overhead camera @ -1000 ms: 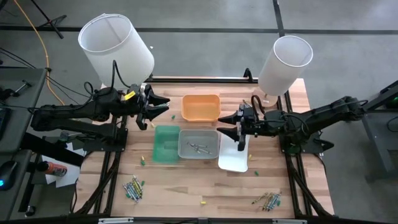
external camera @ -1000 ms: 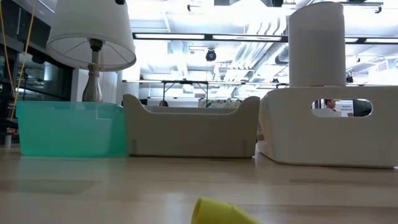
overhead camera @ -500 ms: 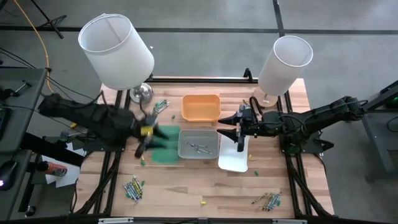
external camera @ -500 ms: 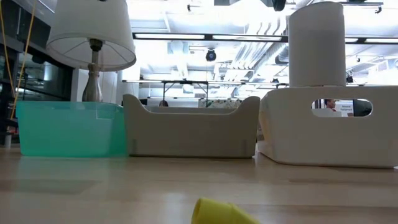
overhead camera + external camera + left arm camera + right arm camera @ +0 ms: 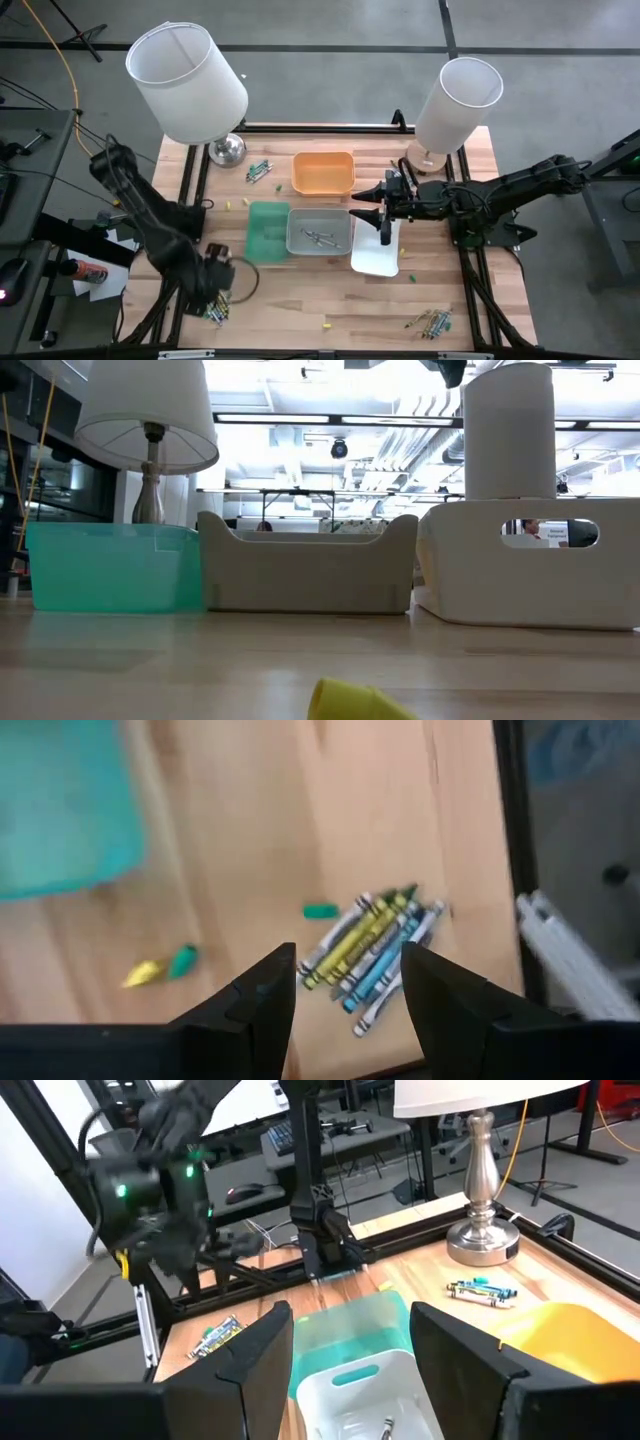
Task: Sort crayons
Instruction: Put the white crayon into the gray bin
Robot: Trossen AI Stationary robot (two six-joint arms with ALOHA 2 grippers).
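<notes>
Four trays on the table: orange (image 5: pixel 323 172), green (image 5: pixel 267 231), grey (image 5: pixel 320 231), white (image 5: pixel 377 252). Two lamps (image 5: pixel 186 84), at ten and two o'clock. Three crayon bundles (image 5: pixel 214 303), plus a few loose strays; exact crayon count unreadable.

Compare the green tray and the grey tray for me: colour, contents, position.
The green tray is translucent teal; the grey tray is dull grey. The green tray looks empty from above, while the grey tray holds a few crayons. The green tray lies nearer the left arm's side, the grey tray between it and the white tray. Both are rectangular and open-topped, side by side on the table.
</notes>
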